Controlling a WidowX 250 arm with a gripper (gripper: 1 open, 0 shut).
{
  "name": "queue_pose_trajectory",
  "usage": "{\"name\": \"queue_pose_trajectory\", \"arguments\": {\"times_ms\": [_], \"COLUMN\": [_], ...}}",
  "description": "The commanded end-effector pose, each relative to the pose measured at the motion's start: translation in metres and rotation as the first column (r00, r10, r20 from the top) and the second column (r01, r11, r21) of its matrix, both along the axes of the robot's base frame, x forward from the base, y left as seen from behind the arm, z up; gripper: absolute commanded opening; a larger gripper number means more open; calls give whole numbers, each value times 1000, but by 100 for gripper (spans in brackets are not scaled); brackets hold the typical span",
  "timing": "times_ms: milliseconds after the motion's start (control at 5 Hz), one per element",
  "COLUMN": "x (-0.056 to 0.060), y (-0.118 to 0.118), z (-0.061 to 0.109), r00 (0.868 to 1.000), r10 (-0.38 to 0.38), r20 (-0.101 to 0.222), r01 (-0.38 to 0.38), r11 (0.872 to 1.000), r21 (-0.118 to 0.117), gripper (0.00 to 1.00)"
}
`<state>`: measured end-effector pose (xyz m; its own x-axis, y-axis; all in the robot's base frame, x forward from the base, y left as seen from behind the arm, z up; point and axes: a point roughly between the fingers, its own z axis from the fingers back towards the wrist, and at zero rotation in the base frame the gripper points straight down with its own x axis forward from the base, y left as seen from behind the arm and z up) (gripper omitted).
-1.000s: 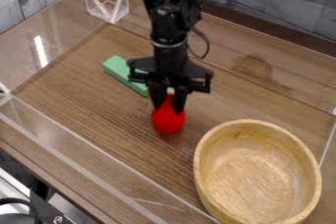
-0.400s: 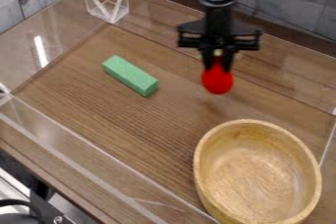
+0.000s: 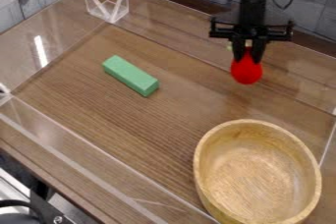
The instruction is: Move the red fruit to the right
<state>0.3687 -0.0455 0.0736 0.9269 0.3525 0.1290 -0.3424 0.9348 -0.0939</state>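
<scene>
The red fruit (image 3: 247, 69) hangs just above the wooden table at the upper right, its top caught between the fingers of my gripper (image 3: 249, 55). The black arm comes straight down from the top edge of the camera view, and the gripper is shut on the fruit's upper part. The fruit's leafy cap is partly hidden by the fingers. A dark patch of shadow lies on the wood beside the fruit.
A flat green block (image 3: 132, 75) lies at the left centre of the table. A large wooden bowl (image 3: 258, 174) stands at the lower right. Clear plastic walls (image 3: 79, 135) ring the table, with a clear stand (image 3: 108, 4) at the back left.
My gripper has carried the red fruit from beside the green block up and to the right across the table, lifting it off the wood.
</scene>
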Motion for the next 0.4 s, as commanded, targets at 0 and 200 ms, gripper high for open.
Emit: {"name": "queue_pose_trajectory", "arguments": {"times_ms": [0, 200], "x": [10, 10], "y": [-5, 5], "z": [30, 39], "r00": [996, 989], "r10": [21, 104], "r20": [87, 105], "r01": [-20, -102], "r11": [1000, 995], "r21": [-13, -19], "gripper": [0, 0]}}
